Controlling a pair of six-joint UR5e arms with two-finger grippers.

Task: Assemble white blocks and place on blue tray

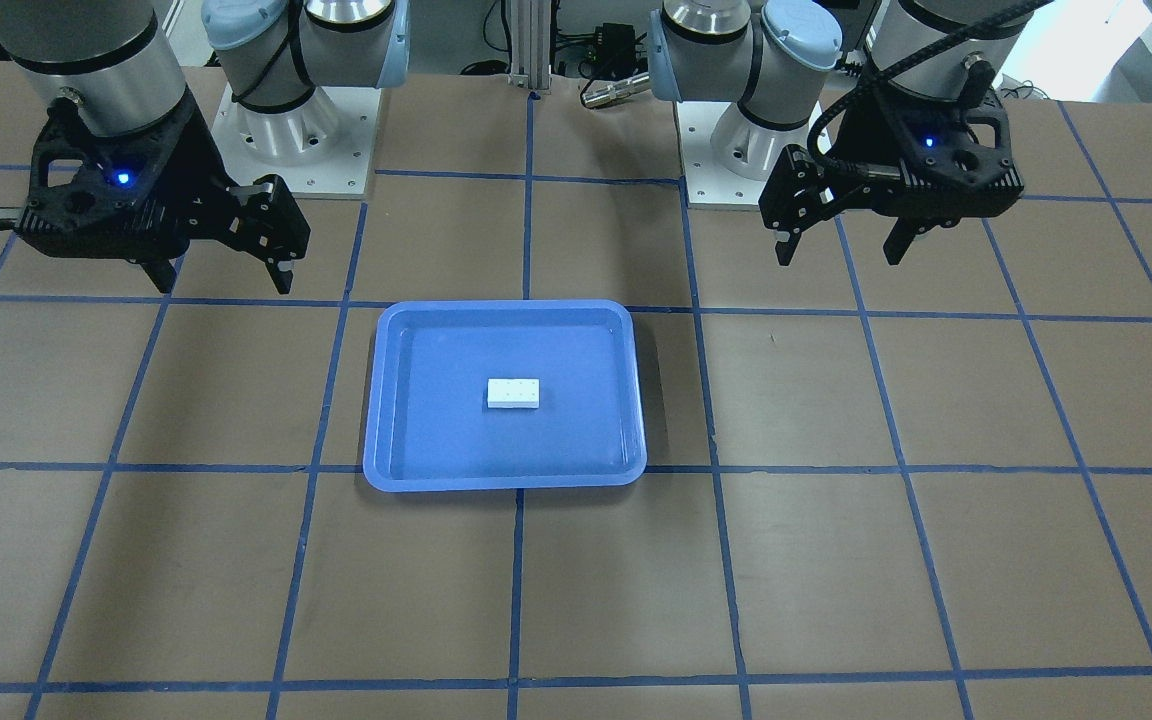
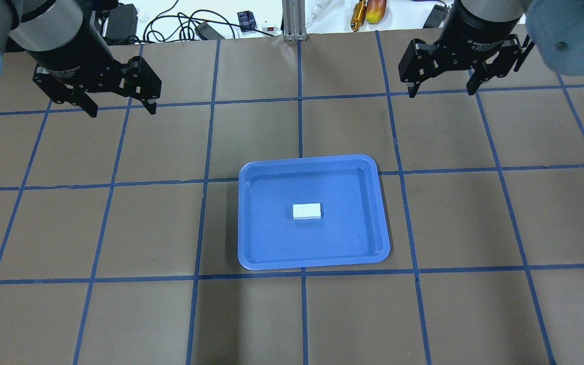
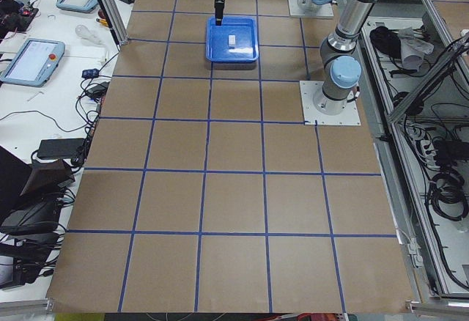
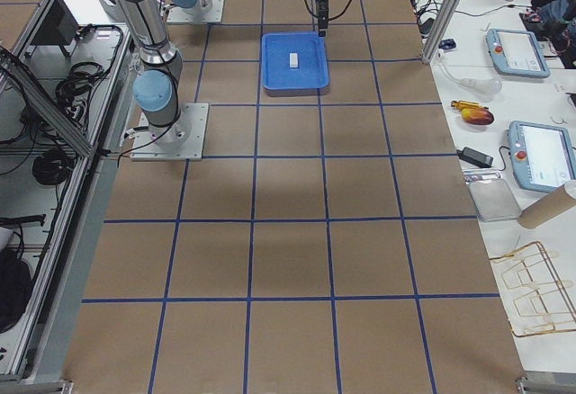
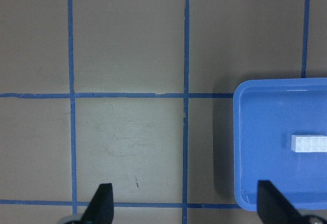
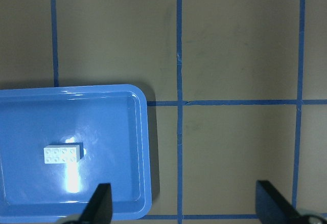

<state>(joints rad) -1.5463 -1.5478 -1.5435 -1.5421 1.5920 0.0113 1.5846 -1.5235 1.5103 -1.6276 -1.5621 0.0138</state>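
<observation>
Brown sheeting covers the bench (image 2: 119,228), and blue tape (image 2: 300,126) divides it into a grid of large squares. Beyond its far edge in the overhead view lies a tangle of black cables (image 2: 170,23).

Near the middle of the bench sits the blue tray (image 2: 271,238), a shallow rectangle with rounded corners and a raised rim, its long sides running across the bench. The only thing in it is the white blocks (image 2: 306,211), lying flat on the tray floor close to its centre and well apart from every wall. They form a small white brick, long side parallel to the tray's long side, much smaller than the tray. The right wrist view shows two rows of four round studs on top. A side face shows some thickness in the front-facing view, but no seam can be made out there, so how many pieces are joined cannot be told. The tray's glossy floor throws a bright glare just beside the brick in the right wrist view.

The left gripper (image 2: 122,109) hangs above the brown surface, off the tray toward the robot's left and well apart from it, its two black fingers spread wide. The right gripper (image 2: 441,93) hangs likewise on the opposite side, fingers also spread wide, well clear of tray and blocks.
</observation>
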